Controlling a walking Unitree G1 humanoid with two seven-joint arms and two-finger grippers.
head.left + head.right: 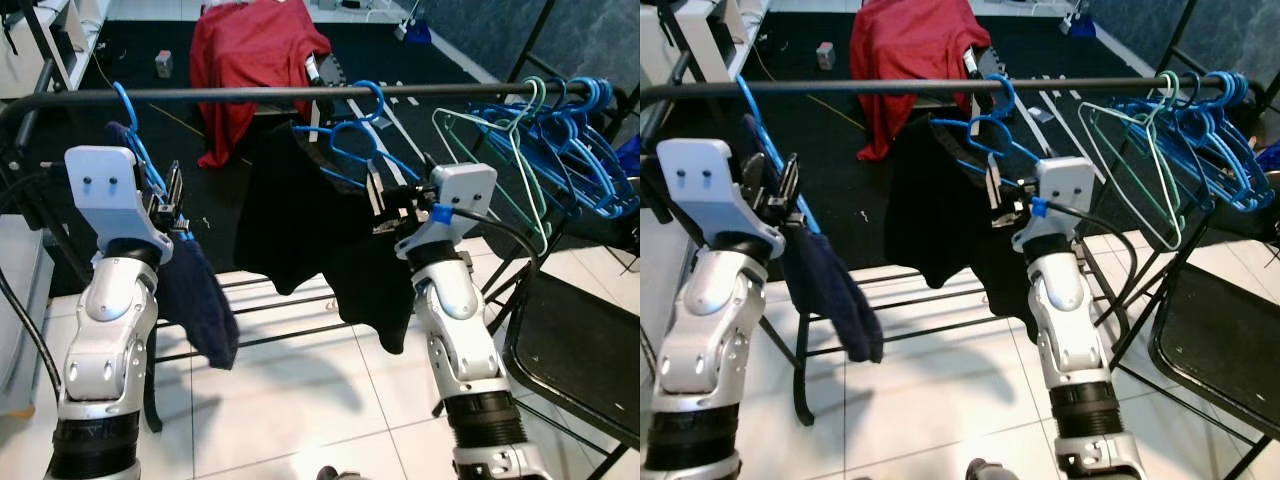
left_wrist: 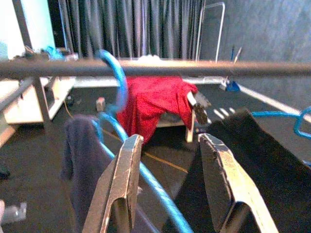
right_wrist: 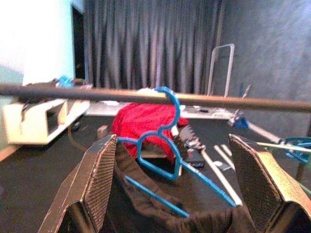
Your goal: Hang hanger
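The blue hanger (image 1: 352, 140) carrying a black garment (image 1: 320, 235) sat at the centre of the head views, its hook already over the dark rail (image 1: 300, 94) that ran across the upper part of the frame. It looked a light, thin wire thing, stiff in itself but free to swing on its hook, while the soft cloth draped from it would add a little weight and pull it off balance; the sloping shoulder bar just below the hook seemed the safest place to take hold, since the cloth would slip and bunch. The right gripper (image 3: 170, 189) was just before that hanger, its jaws spread wide on either side of the garment's collar and closed on nothing. Toward the left of the frame a second blue hanger (image 1: 135, 135) hung on the same rail with a navy garment (image 1: 195, 295); the left gripper (image 2: 167, 182) stood at it with its jaws parted, the blue wire passing between them without being pinched. A cluster of empty hangers (image 1: 545, 140) crowded the rail's right end, and a red cloth (image 1: 250, 60) lay over something on the dark floor behind.
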